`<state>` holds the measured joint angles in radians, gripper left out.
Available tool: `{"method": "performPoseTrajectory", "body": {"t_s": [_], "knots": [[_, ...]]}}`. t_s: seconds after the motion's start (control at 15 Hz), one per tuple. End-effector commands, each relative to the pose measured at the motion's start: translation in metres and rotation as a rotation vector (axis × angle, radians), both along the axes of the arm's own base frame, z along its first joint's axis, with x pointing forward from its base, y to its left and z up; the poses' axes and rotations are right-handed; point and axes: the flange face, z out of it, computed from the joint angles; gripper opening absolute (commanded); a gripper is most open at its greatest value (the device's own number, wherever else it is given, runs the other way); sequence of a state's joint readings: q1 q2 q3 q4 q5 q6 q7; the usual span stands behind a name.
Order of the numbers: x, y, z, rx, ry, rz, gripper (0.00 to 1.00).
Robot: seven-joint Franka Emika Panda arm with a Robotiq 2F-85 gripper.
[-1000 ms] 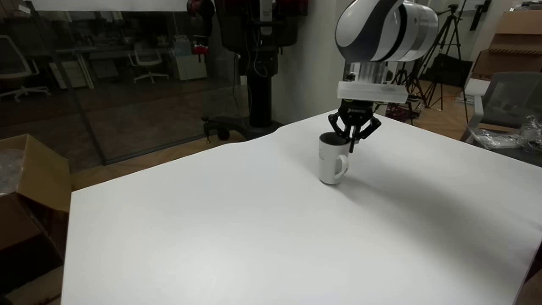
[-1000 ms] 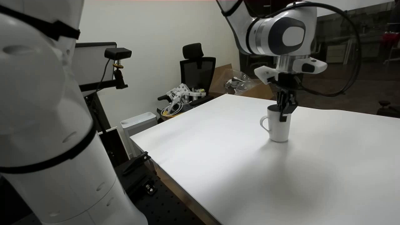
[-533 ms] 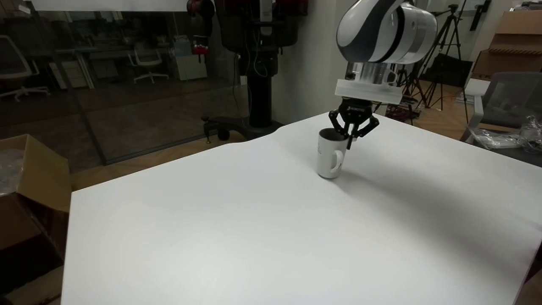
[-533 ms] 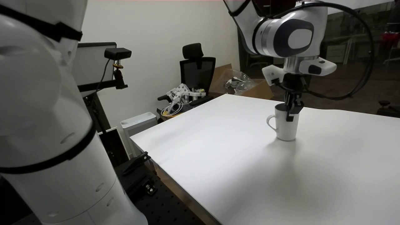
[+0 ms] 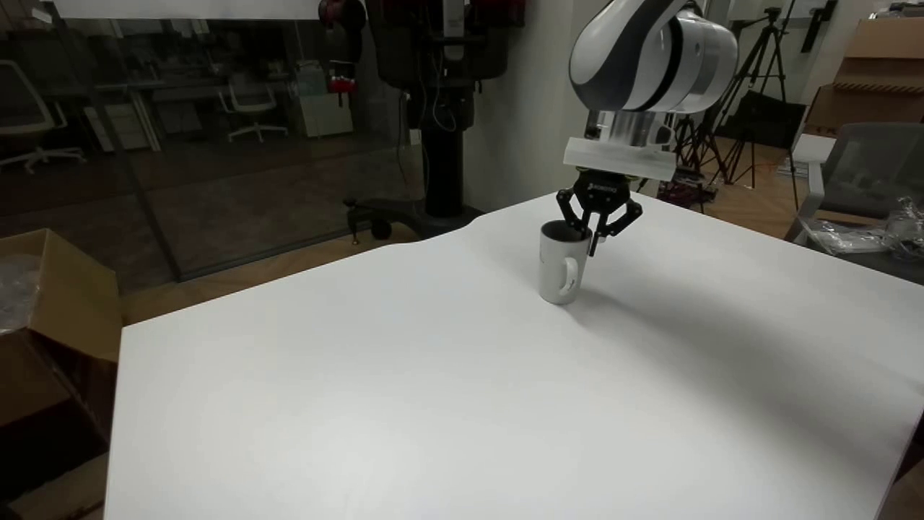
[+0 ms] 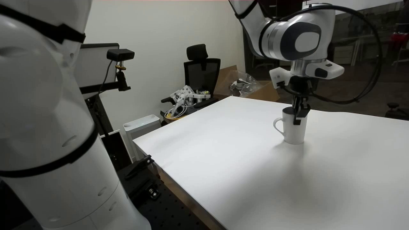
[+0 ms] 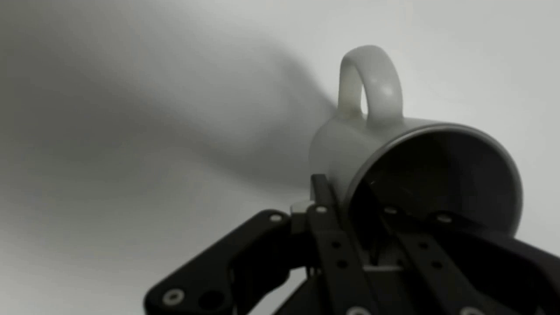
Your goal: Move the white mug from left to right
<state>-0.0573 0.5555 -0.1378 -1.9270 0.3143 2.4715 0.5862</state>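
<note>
The white mug (image 5: pixel 554 266) stands upright at the far side of the white table (image 5: pixel 361 375); it also shows in an exterior view (image 6: pixel 288 131) and the wrist view (image 7: pixel 341 142). Its interior is dark and its loop handle points away from my fingers. My black gripper (image 5: pixel 589 235) straddles the mug's wall at the rim, also in an exterior view (image 6: pixel 297 120). In the wrist view my gripper (image 7: pixel 343 188) has one finger outside the wall and the other inside, partly lost in the dark. The gripper is slightly open and loosening around the wall. The base touches the table.
A cardboard box (image 5: pixel 72 296) stands beyond the table's edge. A chair (image 5: pixel 873 166) and tripod (image 5: pixel 772 79) stand behind the table. An office chair with white parts (image 6: pixel 188 97) stands beyond the table in an exterior view. The robot's base (image 6: pixel 80 191) is at the near left there.
My gripper and the mug have moved together a short way, away from the robot's base. Most of this came in the earlier half second; since then they have shifted and lowered only slightly.
</note>
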Motion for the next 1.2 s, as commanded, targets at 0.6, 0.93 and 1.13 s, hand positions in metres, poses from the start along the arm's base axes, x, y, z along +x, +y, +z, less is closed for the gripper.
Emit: {"method": "performPoseTrajectory", "body": {"t_s": [0.6, 0.93, 1.13], "knots": [[0.003, 0.022, 0.063, -0.002, -0.122, -0.033, 1.0], [0.005, 0.029, 0.074, 0.002, -0.138, 0.007, 1.0], [-0.001, 0.033, 0.081, 0.01, -0.142, 0.007, 1.0]]}}
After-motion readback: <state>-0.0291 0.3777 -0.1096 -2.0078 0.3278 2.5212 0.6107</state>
